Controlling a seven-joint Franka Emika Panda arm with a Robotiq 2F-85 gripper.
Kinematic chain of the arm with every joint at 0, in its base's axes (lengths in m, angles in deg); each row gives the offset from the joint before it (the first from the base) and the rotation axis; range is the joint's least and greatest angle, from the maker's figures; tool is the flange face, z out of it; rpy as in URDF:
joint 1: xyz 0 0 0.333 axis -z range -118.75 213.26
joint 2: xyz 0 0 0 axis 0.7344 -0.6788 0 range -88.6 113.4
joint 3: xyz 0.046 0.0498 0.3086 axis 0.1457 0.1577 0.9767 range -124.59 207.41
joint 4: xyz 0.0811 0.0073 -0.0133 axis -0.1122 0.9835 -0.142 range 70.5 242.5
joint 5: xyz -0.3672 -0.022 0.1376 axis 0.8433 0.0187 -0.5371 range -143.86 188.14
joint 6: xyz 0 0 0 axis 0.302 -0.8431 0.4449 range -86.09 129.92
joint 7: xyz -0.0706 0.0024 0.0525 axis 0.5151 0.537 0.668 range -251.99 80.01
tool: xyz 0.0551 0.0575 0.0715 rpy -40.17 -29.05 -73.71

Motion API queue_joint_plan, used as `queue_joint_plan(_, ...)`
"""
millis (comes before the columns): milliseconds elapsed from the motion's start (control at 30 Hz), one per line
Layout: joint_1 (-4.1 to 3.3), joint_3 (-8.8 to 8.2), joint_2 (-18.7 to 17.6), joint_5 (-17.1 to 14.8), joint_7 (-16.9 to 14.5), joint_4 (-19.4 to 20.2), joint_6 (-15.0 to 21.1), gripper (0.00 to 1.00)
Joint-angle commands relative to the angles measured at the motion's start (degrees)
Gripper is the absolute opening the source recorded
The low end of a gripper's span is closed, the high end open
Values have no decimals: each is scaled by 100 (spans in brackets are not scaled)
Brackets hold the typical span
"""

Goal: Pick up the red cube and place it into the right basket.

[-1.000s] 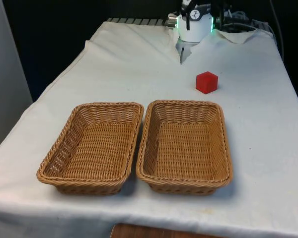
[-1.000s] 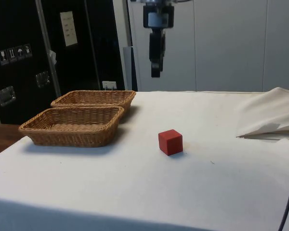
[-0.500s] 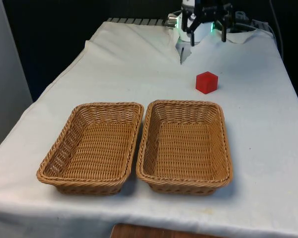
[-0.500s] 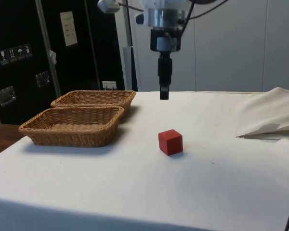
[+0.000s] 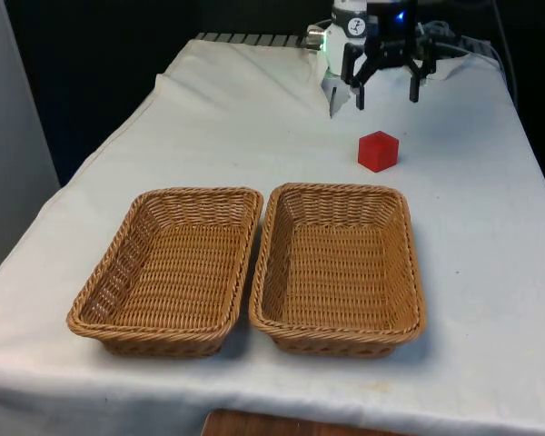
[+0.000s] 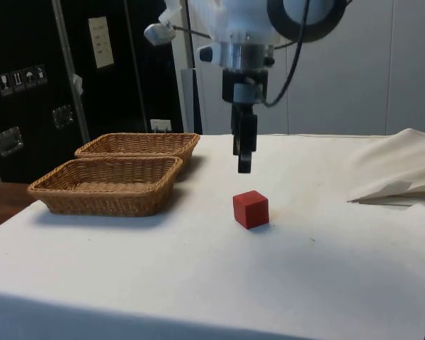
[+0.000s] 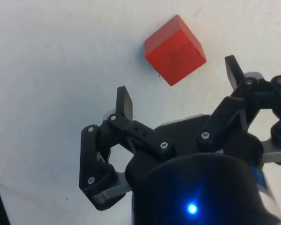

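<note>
The red cube (image 5: 379,151) (image 6: 251,209) (image 7: 175,49) rests on the white cloth, just beyond the far rim of the right basket (image 5: 409,272). My gripper (image 5: 385,95) (image 6: 244,168) (image 7: 179,80) hangs above the cloth, open and holding nothing. It is a little above the cube and slightly farther back toward the robot's base. In the wrist view the cube lies just ahead of the two spread fingertips (image 7: 124,101). The right basket is a brown wicker tray with nothing in it.
A second wicker basket (image 5: 118,282) sits beside the right one, on the front view's left; both show in the side view (image 6: 106,185). A fold of bunched cloth (image 6: 400,170) lies at the far end near the robot's base.
My gripper has come down from high above the table and moved closer to the cube. The cube and both baskets have stayed put.
</note>
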Motion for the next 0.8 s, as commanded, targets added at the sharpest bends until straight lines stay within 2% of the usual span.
queue_joint_plan(0,-57,23,-69,-143,-143,40,160,100)
queue_joint_plan(200,-34,138,-441,-155,-384,40,493,100)
queue_joint_plan(233,0,103,-458,0,-264,0,418,100)
queue_joint_plan(267,-34,143,-493,-155,-418,40,533,100)
queue_joint_plan(467,0,206,-814,-132,-676,23,802,100)
queue_joint_plan(533,6,201,-865,-115,-716,17,842,100)
queue_joint_plan(567,0,149,-911,0,-630,-11,825,100)
queue_joint_plan(600,11,195,-877,-103,-710,11,848,100)
queue_joint_plan(767,46,160,-905,-57,-716,11,859,100)
